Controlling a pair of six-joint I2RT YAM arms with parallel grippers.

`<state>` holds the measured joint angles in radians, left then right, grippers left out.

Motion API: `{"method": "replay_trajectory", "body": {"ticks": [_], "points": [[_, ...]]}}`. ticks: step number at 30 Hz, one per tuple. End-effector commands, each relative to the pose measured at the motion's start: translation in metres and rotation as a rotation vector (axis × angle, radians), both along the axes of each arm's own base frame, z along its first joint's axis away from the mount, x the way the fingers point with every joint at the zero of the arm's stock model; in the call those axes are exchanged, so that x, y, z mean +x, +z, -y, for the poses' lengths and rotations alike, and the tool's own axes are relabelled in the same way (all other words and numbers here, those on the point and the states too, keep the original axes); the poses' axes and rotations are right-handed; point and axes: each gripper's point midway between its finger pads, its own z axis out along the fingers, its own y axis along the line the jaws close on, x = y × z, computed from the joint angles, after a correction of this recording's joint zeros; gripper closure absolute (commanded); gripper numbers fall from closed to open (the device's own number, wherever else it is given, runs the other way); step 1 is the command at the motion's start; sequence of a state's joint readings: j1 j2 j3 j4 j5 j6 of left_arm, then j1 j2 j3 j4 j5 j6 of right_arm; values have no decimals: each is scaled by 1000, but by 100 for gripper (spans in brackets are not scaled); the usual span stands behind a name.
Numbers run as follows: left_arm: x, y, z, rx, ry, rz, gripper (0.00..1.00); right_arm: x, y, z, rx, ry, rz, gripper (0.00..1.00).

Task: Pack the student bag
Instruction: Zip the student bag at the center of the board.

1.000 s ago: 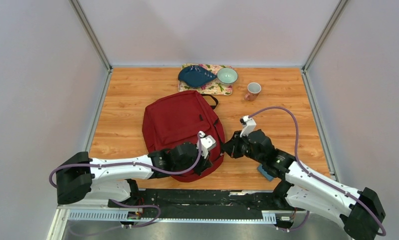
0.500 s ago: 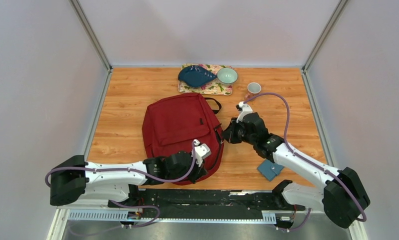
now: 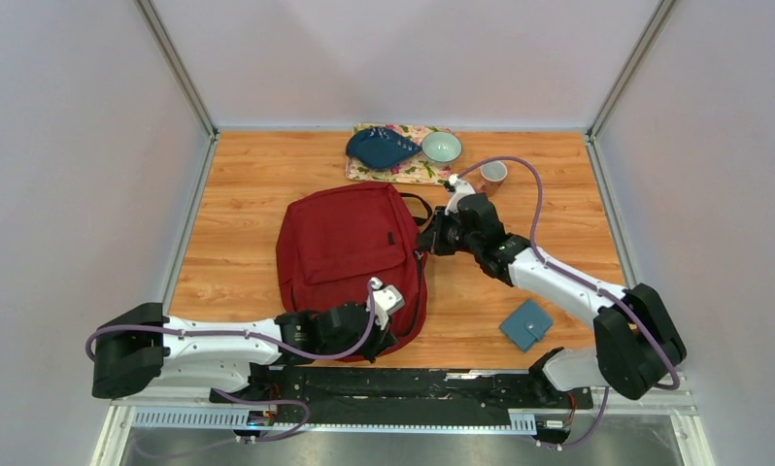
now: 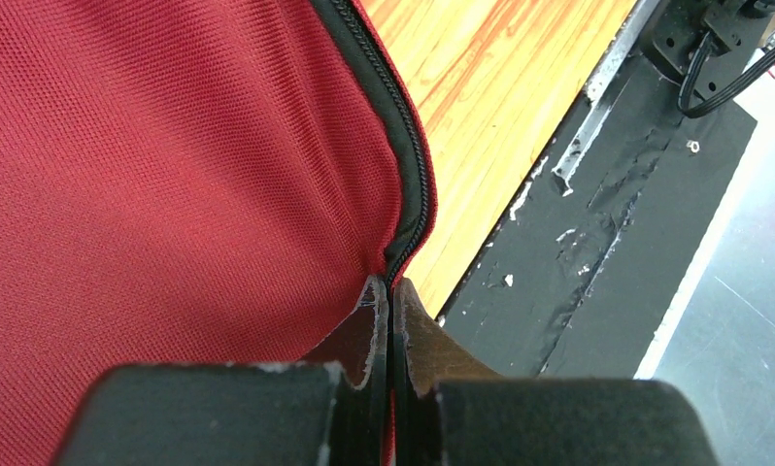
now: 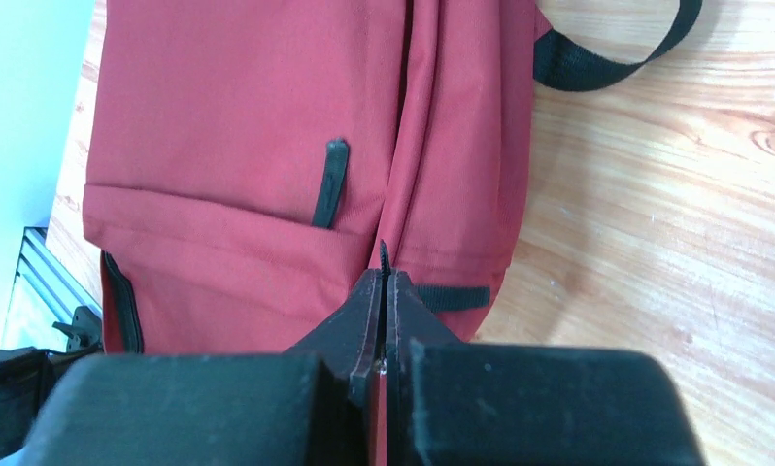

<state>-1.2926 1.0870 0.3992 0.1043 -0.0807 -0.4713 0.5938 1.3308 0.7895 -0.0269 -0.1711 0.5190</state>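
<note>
The dark red student bag (image 3: 340, 243) lies flat on the wooden table, its top loop (image 3: 415, 202) pointing away from me. My left gripper (image 3: 391, 335) is shut on the bag's fabric at its near right corner. In the left wrist view the gripper (image 4: 390, 286) pinches the red cloth right beside the black zipper (image 4: 405, 136). My right gripper (image 3: 426, 243) is at the bag's right side near the top. In the right wrist view it (image 5: 384, 277) is shut on the black zipper pull (image 5: 385, 256), above the red fabric (image 5: 248, 126).
A small blue wallet (image 3: 525, 324) lies on the table at the near right. A floral mat (image 3: 408, 172) at the back carries a dark blue cloth item (image 3: 379, 148) and a green bowl (image 3: 442, 147). A pink mug (image 3: 491, 176) stands beside it.
My right gripper has moved away from me along the bag's right side, from near its bottom to near its top, holding the zipper pull. My left gripper shifted slightly nearer, still gripping the corner.
</note>
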Motion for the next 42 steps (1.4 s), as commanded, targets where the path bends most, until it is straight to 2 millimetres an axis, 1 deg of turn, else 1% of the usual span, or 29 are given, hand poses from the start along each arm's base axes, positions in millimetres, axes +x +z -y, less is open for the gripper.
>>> {"method": "replay_trajectory", "body": {"ticks": [1, 4, 6, 9, 10, 11, 12, 13, 14, 15, 16, 17, 18, 19, 20, 21, 23, 24, 26, 27, 28, 29, 30, 31, 32, 33, 34, 38, 42], "points": [[-37, -28, -20, 97, -81, -124, 100, 58, 65, -7, 90, -72, 220, 100], [-40, -29, -21, 93, -83, -130, 100, 64, 63, -7, 90, -70, 210, 100], [-35, -29, -23, 93, -53, -115, 100, 62, 62, -7, 93, -67, 204, 100], [-29, -20, -23, 58, -26, -84, 100, 52, 58, -2, 92, -66, 189, 100], [-24, -22, -29, 76, 5, -67, 100, 50, 58, 1, 91, -80, 185, 100], [-20, -21, -31, 77, 24, -55, 89, 42, 39, 10, 72, -106, 149, 100], [-17, -16, -33, 64, 42, -38, 81, 40, 41, 17, 93, -155, 148, 100], [-10, -16, -39, 81, 79, -14, 74, 33, 46, 23, 111, -172, 162, 100], [-6, -12, -41, 75, 98, -1, 59, 25, 34, 30, 102, -186, 142, 100], [-2, -2, -41, 45, 116, 17, 57, 21, 28, 37, 105, -221, 123, 100], [3, 0, -46, 50, 148, 39, 51, 14, 39, 42, 128, -231, 147, 100], [7, 5, -48, 40, 167, 54, 45, 10, 37, 46, 133, -244, 142, 100], [11, 18, -48, -5, 183, 73, 43, 1, 23, 52, 119, -257, 116, 100], [17, 23, -52, -12, 216, 96, 40, -2, 35, 60, 143, -291, 146, 100], [20, 28, -55, -26, 236, 111, 36, -7, 30, 65, 137, -305, 135, 100], [24, 40, -57, -64, 256, 129, 34, -12, 23, 72, 127, -323, 129, 100], [32, 48, -65, -80, 304, 162, 29, -20, 27, 76, 141, -325, 138, 100], [34, 57, -67, -107, 318, 177, 27, -23, 27, 77, 143, -320, 136, 100], [40, 63, -73, -110, 352, 202, 25, -28, 23, 78, 133, -311, 128, 100], [43, 71, -75, -119, 366, 218, 24, -29, 23, 77, 134, -297, 128, 100], [44, 71, -77, -105, 370, 223, 24, -32, 18, 79, 115, -296, 111, 98], [45, 74, -78, -102, 376, 225, 24, -34, 16, 80, 102, -287, 108, 87], [46, 78, -78, -99, 378, 230, 23, -35, 15, 80, 96, -284, 107, 80], [45, 78, -78, -92, 375, 231, 23, -35, 18, 80, 94, -284, 115, 70], [46, 82, -77, -94, 376, 233, 23, -35, 16, 82, 79, -285, 105, 52], [46, 81, -77, -87, 374, 232, 23, -34, 16, 84, 67, -291, 108, 48], [45, 81, -75, -87, 371, 231, 23, -34, 17, 85, 60, -296, 108, 47], [45, 80, -73, -80, 368, 225, 23, -30, 23, 87, 44, -304, 114, 35], [44, 77, -70, -68, 357, 221, 23, -32, 20, 85, 45, -290, 89, 32]]}}
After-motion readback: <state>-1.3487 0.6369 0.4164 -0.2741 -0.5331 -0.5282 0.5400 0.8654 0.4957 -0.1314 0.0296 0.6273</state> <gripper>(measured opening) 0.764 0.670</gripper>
